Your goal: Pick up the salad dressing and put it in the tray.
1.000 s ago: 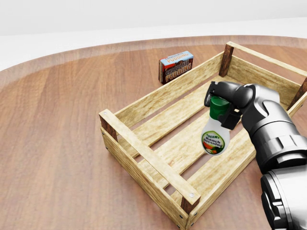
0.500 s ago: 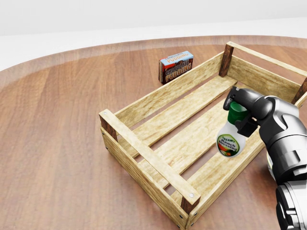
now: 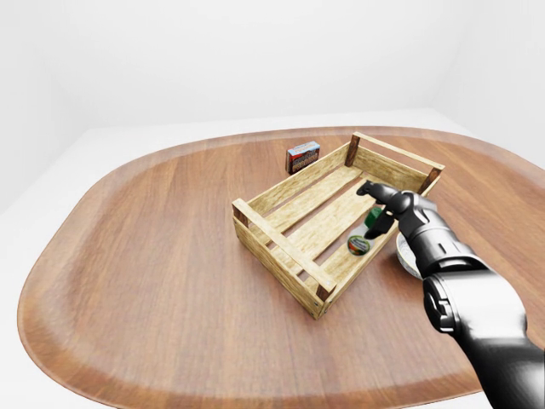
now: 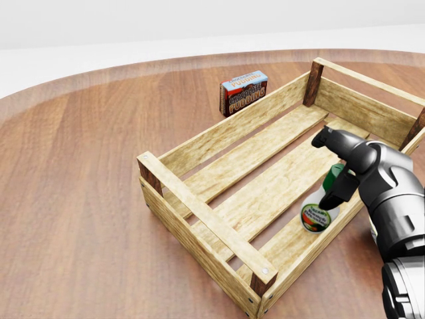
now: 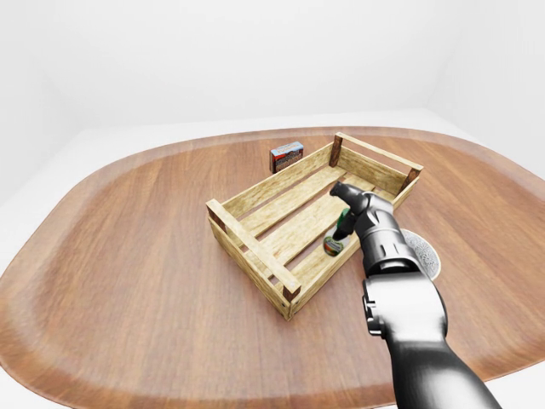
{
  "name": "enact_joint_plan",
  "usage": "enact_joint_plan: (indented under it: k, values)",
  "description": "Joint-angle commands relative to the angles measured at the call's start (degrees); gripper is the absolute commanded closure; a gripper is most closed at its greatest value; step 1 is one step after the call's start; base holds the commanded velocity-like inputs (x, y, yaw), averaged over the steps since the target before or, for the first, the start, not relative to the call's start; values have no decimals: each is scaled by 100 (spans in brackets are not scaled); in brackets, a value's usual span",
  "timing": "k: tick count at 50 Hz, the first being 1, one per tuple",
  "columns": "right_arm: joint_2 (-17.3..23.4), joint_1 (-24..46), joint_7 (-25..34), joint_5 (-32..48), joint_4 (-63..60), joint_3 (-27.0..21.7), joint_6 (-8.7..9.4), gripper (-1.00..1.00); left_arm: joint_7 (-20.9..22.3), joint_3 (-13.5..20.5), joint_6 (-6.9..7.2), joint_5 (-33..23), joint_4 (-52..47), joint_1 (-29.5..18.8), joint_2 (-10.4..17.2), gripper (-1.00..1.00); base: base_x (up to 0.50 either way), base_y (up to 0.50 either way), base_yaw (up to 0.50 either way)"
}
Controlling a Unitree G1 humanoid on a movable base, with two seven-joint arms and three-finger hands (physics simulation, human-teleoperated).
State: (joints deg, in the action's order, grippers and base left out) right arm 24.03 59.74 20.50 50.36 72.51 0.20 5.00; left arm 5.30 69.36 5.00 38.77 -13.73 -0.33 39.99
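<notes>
Salad dressing bottle (image 4: 320, 211) inside the wooden slatted crate (image 4: 199, 216), just below and left of the right hand (image 4: 340, 174) in the head view. Tilted steeply, long axis running from lower left to upper right: green cap up toward the hand, white rounded body and round ranch label facing the camera at the lower end, base down on the slat nearest the crate's right side wall. Cap partly hidden behind the dark fingers (image 4: 325, 137); fingers curved over and beside the cap, but cannot tell whether gripping or merely touching. Glossy grey and black forearm entering from the lower right of the head view. Left hand out of sight.

Crate of pale, rough-grained planks with darker brown corner posts, open-topped, rectangular, lying diagonally on the table, gaps showing between the floor slats. Beyond the hand toward the view's upper left, outside the crate's far wall, a small chocolate pudding box (image 4: 244, 92) standing on its long edge. To the right of the hand in the left-eye view, a white round bowl (image 3: 407, 252) on the tabletop, mostly hidden by the arm.

Large oval wooden table (image 3: 153, 256), smooth reddish-brown veneer with lengthwise grain and a rounded rim. Plain white floor and walls all around.
</notes>
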Motion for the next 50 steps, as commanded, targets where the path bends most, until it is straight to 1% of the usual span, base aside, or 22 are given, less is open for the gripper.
enact_joint_plan:
  k: [1,12,17,24,27,28,29,32,33,37,39,41,43,46,50]
  values:
    - [-25,-47,3,42,-11,-15,0,-100,-5,13,0,6,-11,-1,5,-100,0,0,0]
    - [-72,-171,60,17,-41,4,0,-100,5,9,0,-2,-26,8,-14,-100,0,0,0]
    - [19,39,393,184,-188,95,0,-100,6,17,0,12,-40,4,-6,-100,0,0,0]
    - [389,963,1390,951,-631,281,0,-100,16,6,0,14,-39,1,-13,-100,0,0,0]
    - [607,1327,1927,1395,-820,313,0,-100,10,12,0,20,-45,1,-10,-100,0,0,0]
    - [667,1406,1950,1529,-878,300,0,-100,9,12,0,21,-43,1,-11,-100,0,0,0]
    - [851,1625,1950,1781,-986,366,0,-100,6,20,0,29,-50,0,-8,-100,0,0,0]
    - [1123,2002,1950,2277,-1194,271,0,-100,-3,19,0,40,-54,-3,-2,-100,0,0,0]
    - [1343,2316,1950,2525,-1251,293,0,-100,-18,22,0,53,-74,-8,5,-100,0,0,0]
    - [1725,3063,1950,3166,-1261,138,0,-100,-30,30,0,83,-118,-6,1,-100,0,0,0]
    - [1842,3335,1950,3396,-1251,45,0,-100,-30,25,0,85,-121,-6,-4,-100,0,0,0]
    - [2053,3625,1950,3645,-1311,-3,0,-100,-30,12,0,88,-136,-6,-15,-100,0,0,0]
    - [2171,3706,1950,3807,-1425,-108,0,-100,-30,6,0,86,-136,-4,-21,-100,0,0,0]
    - [2282,3588,1950,3929,-1735,-262,0,-100,-21,6,0,83,-128,-1,-26,-100,0,0,0]
    - [2251,3103,1950,3814,-2540,-600,0,-100,-26,-9,0,86,-165,-1,-35,-100,0,0,0]
